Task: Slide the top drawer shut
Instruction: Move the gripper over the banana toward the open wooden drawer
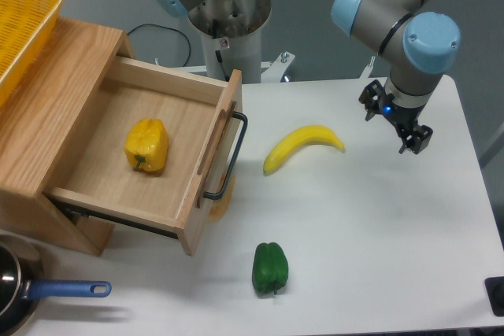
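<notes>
The top drawer (142, 116) of the light-wood cabinet stands pulled far out toward the right. Its flat front panel (211, 164) carries a long black bar handle (230, 155). A yellow bell pepper (147, 145) lies inside the drawer box. My gripper (394, 123) hangs over the right part of the white table, well to the right of the drawer front and beyond the banana. Its dark fingers point down and are seen from above, holding nothing; how far apart they stand is not clear.
A yellow banana (303, 145) lies between the drawer handle and the gripper. A green bell pepper (270, 268) sits near the front edge. A yellow mesh basket (20, 21) rests on the cabinet top. A blue-handled pan (31, 293) is at the front left.
</notes>
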`<state>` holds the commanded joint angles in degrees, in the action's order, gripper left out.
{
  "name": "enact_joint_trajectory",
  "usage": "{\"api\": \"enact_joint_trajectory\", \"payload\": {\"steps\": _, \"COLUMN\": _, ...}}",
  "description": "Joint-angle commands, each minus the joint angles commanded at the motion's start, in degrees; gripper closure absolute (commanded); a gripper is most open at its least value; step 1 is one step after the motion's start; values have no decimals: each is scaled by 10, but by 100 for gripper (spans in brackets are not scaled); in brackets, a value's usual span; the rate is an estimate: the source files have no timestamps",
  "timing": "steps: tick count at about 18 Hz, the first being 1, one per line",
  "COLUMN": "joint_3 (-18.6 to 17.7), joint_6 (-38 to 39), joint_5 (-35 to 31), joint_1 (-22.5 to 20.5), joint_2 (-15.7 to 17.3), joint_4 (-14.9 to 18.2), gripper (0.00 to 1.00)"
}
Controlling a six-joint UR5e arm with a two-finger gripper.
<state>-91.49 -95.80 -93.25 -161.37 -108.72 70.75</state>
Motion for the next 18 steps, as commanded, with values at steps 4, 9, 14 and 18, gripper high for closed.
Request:
{"api": "enact_joint_trajectory", "payload": {"steps": 4, "joint_3": 0, "joint_6": 5, "joint_5": -1, "joint_1": 10, "joint_2": 0, "joint_4": 0, "gripper": 0}}
{"api": "enact_joint_trajectory", "payload": {"steps": 9, "joint_3": -23, "joint_6": 52, "joint_5": 0, "joint_1": 11, "joint_2": 5, "joint_4": -12, "gripper": 0}}
{"api": "enact_joint_trajectory", "payload": {"steps": 14, "joint_3": -17, "joint_6": 154, "joint_5": 7, "joint_1": 25, "joint_2": 19, "joint_4": -12, "gripper": 0}}
{"api": "enact_joint_trajectory", "payload": {"steps": 18, "joint_3": -18, "joint_6": 250, "joint_5": 63, "joint_1": 32, "joint_2": 24, "joint_4": -9, "gripper": 0}}
